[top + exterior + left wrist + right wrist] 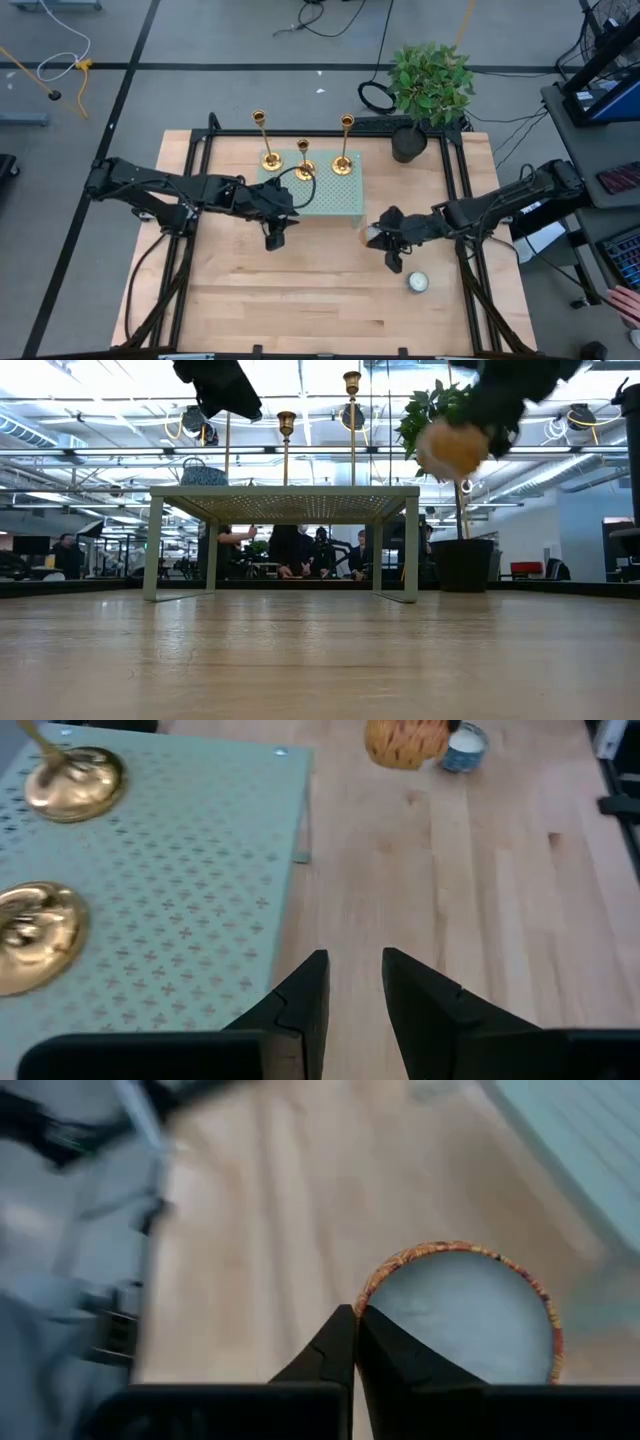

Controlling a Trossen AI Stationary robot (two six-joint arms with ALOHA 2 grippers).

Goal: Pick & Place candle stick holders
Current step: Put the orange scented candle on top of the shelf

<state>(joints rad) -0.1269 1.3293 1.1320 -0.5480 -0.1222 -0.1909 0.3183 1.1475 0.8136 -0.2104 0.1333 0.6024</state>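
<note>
Three gold candle stick holders [267, 150] [304, 160] [343, 150] stand upright on their round bases on a pale green perforated stand [335, 200] at the table's far middle. Two bases show in the left wrist view [70, 782] [30, 935]. My left gripper [275, 238] [355, 990] is open and empty, above the bare wood by the stand's near left corner. My right gripper [378, 240] [356, 1320] is shut on a round orange cup [460, 1315] [452, 448], right of the stand's near right corner. My right gripper pinches the orange cup's rim [365, 1292] between its two fingertips, one finger on the inner side and one on the outer side. The cup's pale inside faces the wrist camera. In the low view the cup hangs lifted clear, high above the table.
A small round white tin [417, 282] [465, 745] lies on the wood near my right gripper. A potted plant [415, 140] stands at the table's far right corner. Bare wood lies along the near half of the table [300, 310]. People show in the room beyond the stand [290, 550].
</note>
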